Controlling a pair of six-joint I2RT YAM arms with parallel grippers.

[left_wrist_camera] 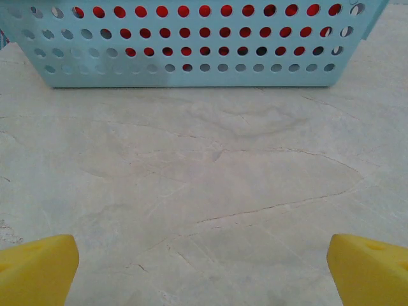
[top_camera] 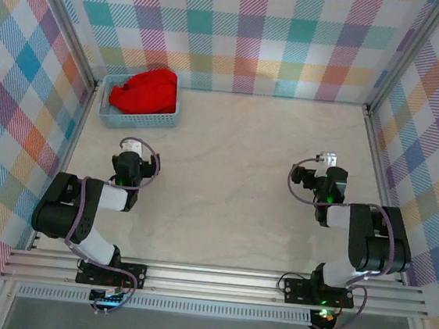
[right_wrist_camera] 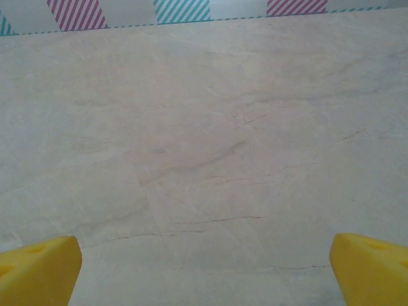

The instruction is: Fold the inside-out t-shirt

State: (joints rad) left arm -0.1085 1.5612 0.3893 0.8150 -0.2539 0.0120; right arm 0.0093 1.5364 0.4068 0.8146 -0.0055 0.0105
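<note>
- Spanning the whole workspace, the pale marble-patterned table lies under both my arms, closed in by pastel plaid walls at the left, back and right.
- The light-blue perforated plastic basket sits in the far-left corner of the table, close to the walls.
- The inside-out t-shirt is bunched up in a bright red heap inside that basket; from my left wrist its red shows through the holes in the basket's side.
- My left gripper faces the basket from nearby, its yellow fingertips spread wide with nothing between them.
- My right gripper hangs over the right side of the table, well apart from the basket, equally wide and holding nothing.
</note>
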